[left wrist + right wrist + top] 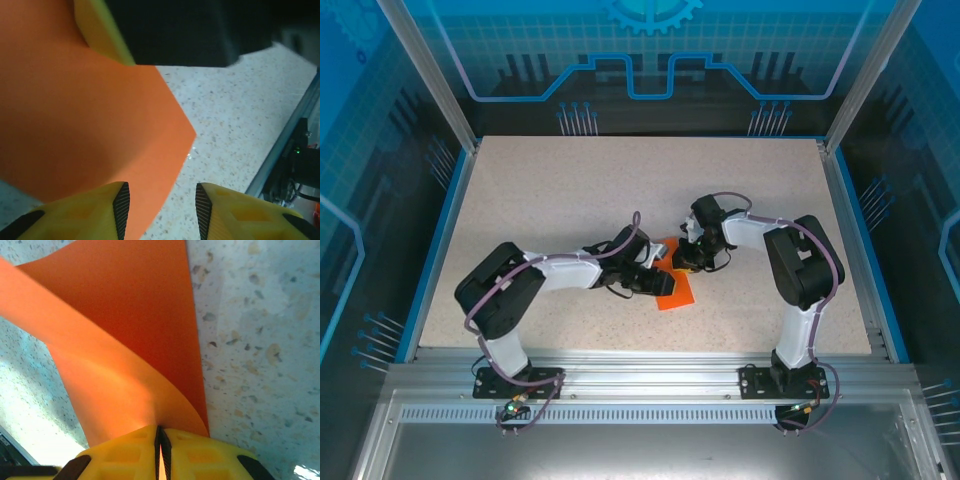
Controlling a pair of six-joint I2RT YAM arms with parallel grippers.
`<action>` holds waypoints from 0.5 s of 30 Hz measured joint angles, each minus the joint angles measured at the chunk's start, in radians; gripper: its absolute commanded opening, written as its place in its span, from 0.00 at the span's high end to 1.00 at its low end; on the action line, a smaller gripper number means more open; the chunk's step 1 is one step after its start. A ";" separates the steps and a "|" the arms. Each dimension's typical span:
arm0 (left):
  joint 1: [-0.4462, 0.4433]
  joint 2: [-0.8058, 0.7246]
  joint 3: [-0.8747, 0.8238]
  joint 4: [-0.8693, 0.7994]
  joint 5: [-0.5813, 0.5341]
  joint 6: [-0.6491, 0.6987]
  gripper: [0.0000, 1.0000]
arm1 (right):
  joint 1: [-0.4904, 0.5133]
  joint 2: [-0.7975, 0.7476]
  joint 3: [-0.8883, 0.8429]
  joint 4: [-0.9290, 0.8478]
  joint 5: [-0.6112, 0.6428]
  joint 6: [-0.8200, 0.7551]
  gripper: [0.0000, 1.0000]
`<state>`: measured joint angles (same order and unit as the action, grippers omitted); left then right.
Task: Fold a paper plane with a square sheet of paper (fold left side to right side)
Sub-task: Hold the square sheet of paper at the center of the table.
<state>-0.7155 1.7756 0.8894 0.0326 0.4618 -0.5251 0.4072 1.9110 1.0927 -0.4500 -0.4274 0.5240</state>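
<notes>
The square sheet of paper (675, 291) is bright orange and lies mid-table between both arms. In the right wrist view one side of the paper (125, 340) curls up off the table into my right gripper (161, 432), whose jaws are pinched together on its edge. My left gripper (162, 200) is open just above the table. Its left finger (120, 205) sits over the sheet (90, 125), whose edge runs through the gap, while the right finger is over bare table. From above, the left gripper (655, 276) and the right gripper (686, 258) nearly meet over the sheet.
The speckled beige table (570, 200) has a blue border and aluminium frame posts around it. The table's front rail (300, 125) shows in the left wrist view. A yellow finger of the right gripper (102, 30) rests on the sheet close ahead of the left gripper.
</notes>
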 measured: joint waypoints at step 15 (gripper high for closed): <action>0.000 0.057 0.031 -0.022 -0.021 0.000 0.57 | -0.006 -0.156 -0.039 -0.016 0.009 -0.013 0.74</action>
<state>-0.7155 1.8324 0.9207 0.0109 0.4412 -0.5255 0.4015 1.7550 1.0542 -0.4660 -0.4187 0.5110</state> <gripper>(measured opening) 0.435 0.281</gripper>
